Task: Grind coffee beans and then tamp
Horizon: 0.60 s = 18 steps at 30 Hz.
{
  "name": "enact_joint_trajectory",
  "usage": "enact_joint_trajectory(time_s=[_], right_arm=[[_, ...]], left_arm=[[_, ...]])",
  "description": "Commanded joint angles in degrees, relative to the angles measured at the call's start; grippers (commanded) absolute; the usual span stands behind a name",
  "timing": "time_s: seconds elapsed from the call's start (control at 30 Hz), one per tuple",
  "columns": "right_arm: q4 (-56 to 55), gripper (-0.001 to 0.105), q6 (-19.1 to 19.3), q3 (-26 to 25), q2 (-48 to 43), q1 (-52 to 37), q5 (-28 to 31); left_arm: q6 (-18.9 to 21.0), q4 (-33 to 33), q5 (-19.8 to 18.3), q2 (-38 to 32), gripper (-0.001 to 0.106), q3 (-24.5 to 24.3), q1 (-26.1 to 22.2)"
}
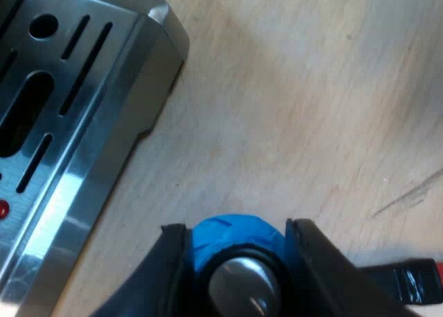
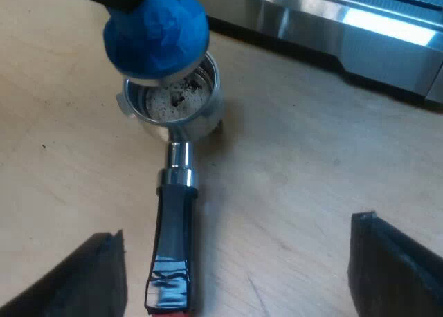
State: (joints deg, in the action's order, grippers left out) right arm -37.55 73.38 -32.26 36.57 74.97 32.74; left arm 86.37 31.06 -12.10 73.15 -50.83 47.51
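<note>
The table [image 1: 291, 109] bears the machine [image 1: 76, 123]. The holder [image 2: 173, 192] lies on the table near the machine's base, with a few grounds in its basket. My left gripper [image 1: 237, 228] clamps the blue tamper [image 2: 156, 30] over that basket's mouth. My right gripper [image 2: 239, 227] is spread wide, empty, above the holder's handle.

The tamper [image 2: 156, 30] covers part of the holder's [image 2: 176, 171] basket.
</note>
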Motion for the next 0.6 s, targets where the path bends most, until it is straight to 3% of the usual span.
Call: enact_joint_trajectory(time_s=[0.03, 0.1, 0.6], right_arm=[[0.1, 0.068, 0.5, 0.0, -0.2, -0.1, 0.5], [0.1, 0.068, 0.5, 0.0, -0.2, -0.1, 0.5], [0.1, 0.068, 0.5, 0.0, -0.2, -0.1, 0.9]], left_arm=[[-0.4, -0.9, 0.1, -0.3, 0.0, -0.4, 0.3], [-0.4, -0.1, 1.6, -0.3, 0.0, -0.4, 0.3], [-0.5, 1.6, 1.6, 0.0, 0.0, 1.4, 0.3]])
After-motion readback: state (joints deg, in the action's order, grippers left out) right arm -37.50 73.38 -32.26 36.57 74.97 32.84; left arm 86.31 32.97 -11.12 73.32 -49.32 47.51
